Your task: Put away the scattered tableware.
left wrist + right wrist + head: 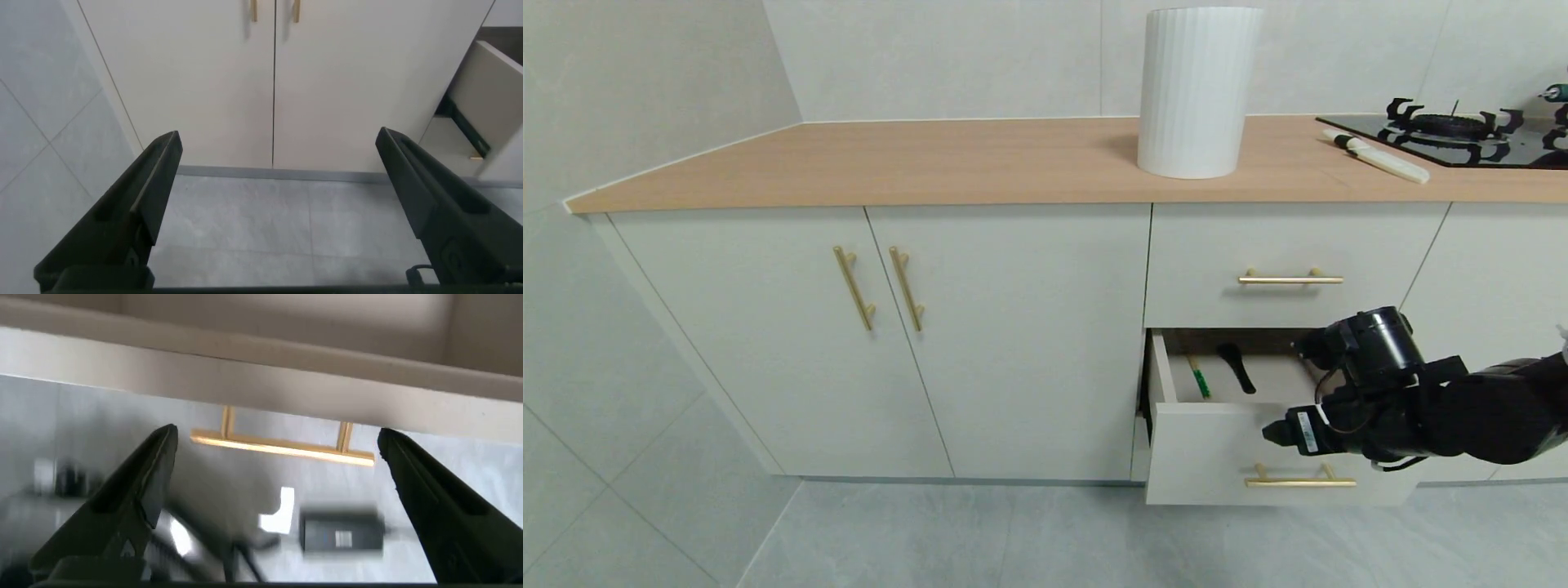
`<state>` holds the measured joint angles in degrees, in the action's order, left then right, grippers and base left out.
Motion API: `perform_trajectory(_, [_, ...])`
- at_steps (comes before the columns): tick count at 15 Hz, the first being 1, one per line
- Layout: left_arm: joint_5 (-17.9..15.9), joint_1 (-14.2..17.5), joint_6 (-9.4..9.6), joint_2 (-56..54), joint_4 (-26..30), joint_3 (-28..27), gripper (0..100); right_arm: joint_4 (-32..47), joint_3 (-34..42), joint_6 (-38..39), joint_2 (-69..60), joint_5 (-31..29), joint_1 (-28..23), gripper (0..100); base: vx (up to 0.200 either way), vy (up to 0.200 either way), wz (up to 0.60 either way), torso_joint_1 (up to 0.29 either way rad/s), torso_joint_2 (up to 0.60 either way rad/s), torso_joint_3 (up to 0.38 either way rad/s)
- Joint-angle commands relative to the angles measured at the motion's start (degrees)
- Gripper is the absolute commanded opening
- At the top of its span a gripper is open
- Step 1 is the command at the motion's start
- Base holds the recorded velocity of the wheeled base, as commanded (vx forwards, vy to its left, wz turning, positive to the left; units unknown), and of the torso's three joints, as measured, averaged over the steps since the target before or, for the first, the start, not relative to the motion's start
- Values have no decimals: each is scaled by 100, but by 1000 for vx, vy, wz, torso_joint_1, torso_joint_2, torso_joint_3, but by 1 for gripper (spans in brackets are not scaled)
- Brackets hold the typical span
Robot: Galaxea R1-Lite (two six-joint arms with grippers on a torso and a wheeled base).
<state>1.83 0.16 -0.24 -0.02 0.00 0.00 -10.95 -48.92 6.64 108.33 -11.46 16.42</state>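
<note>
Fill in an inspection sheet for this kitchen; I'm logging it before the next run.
Surface: wooden countertop, cabinets below.
Job's things: green-handled utensil and black spoon lie in the open lower drawer; white knife-like utensil lies on the countertop beside the stove.
Clutter: white ribbed container stands on the countertop.
Grippers: right gripper open at the drawer front, by its gold handle; left gripper open, empty, low before the cabinet doors.
Cables: nothing seen.
Surroundings: tiled wall and floor.
</note>
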Motion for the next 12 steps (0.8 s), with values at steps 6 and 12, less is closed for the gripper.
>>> perform_trajectory(6, [2, 2, -2, 2, 0, 0, 100, -549, -794, 83, 813, -137, -174, 100, 0, 0, 0, 0, 0, 0])
perform_trajectory(12, [2, 2, -2, 2, 0, 0, 100, -1771, -830, 74, 1332, -489, -262, 100, 0, 0, 0, 0, 0, 0])
